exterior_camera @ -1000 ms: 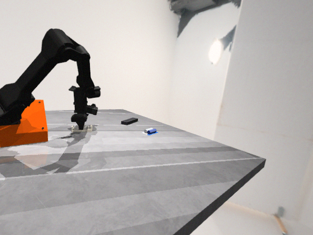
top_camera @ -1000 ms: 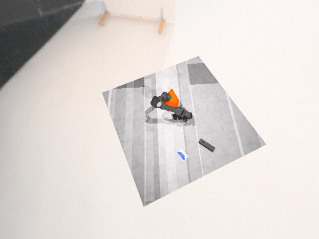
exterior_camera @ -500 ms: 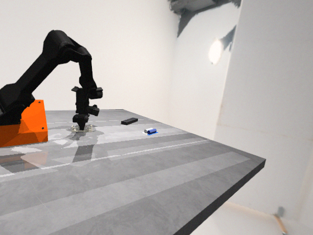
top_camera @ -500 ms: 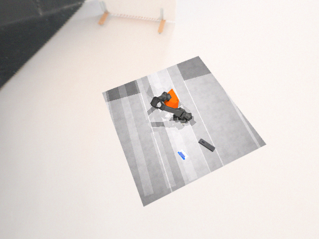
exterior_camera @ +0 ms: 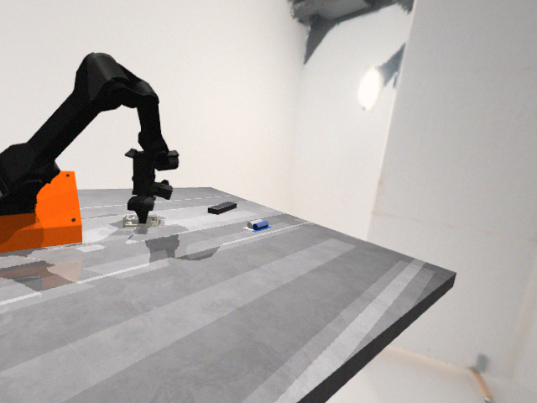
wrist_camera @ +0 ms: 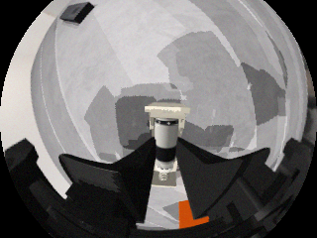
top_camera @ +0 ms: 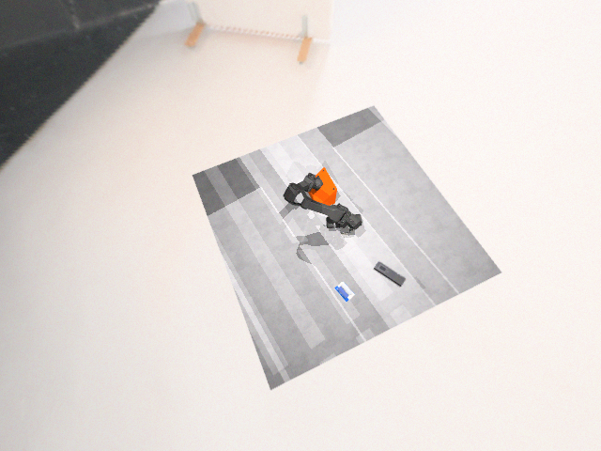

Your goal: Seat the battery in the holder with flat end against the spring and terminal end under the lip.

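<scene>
The tool (wrist_camera: 165,166) grips the battery (wrist_camera: 165,141), lowered lengthwise into the holder (exterior_camera: 141,221) directly beneath; next, confirm flat seating, then release gently.

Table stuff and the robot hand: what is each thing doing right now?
Black parallel-jaw gripper: shut on the battery, pointing down over the holder.
Grey-and-black cylindrical battery: held between the fingers, lying lengthwise in the holder; whether it is fully seated cannot be told.
Cream battery holder: flat on the table under the gripper.
Flat black rectangular bar: lying flat, untouched.
Blue-and-white cylinder: lying on its side, untouched.
</scene>
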Available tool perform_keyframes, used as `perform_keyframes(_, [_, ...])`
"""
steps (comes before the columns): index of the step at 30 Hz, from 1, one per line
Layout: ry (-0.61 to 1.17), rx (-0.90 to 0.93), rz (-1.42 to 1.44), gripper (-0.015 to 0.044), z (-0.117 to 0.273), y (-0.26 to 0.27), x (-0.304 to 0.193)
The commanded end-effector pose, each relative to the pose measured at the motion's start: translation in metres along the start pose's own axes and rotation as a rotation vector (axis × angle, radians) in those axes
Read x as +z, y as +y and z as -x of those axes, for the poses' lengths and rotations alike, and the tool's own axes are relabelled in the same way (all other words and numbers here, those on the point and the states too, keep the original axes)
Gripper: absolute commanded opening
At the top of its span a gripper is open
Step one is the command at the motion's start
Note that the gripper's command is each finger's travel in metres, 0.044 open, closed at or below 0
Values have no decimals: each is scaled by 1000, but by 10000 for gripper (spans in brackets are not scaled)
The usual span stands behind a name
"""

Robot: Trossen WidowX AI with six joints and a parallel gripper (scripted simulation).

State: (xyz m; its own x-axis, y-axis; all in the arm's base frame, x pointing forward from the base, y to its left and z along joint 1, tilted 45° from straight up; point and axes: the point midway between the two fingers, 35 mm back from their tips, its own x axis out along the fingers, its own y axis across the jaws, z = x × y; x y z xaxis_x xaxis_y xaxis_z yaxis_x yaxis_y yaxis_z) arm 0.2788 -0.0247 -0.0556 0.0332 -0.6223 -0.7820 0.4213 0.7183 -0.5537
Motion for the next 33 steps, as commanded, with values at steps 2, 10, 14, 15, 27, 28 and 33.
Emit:
perform_keyframes(2, [-2, 0, 1, 64, 0, 0, 1])
perform_keyframes(10, [-1, 0, 1, 166, 2, 0, 1])
perform_keyframes(14, [0, 1, 0, 166, 10, 1, 0])
perform_keyframes(15, [1, 1, -1, 166, 12, 1, 0])
perform_keyframes(27, [-1, 4, -1, 350, 63, 9, 0])
perform_keyframes(28, [1, 4, -1, 376, 73, 10, -1])
perform_keyframes(33, [3, 3, -1, 440, 87, 11, -3])
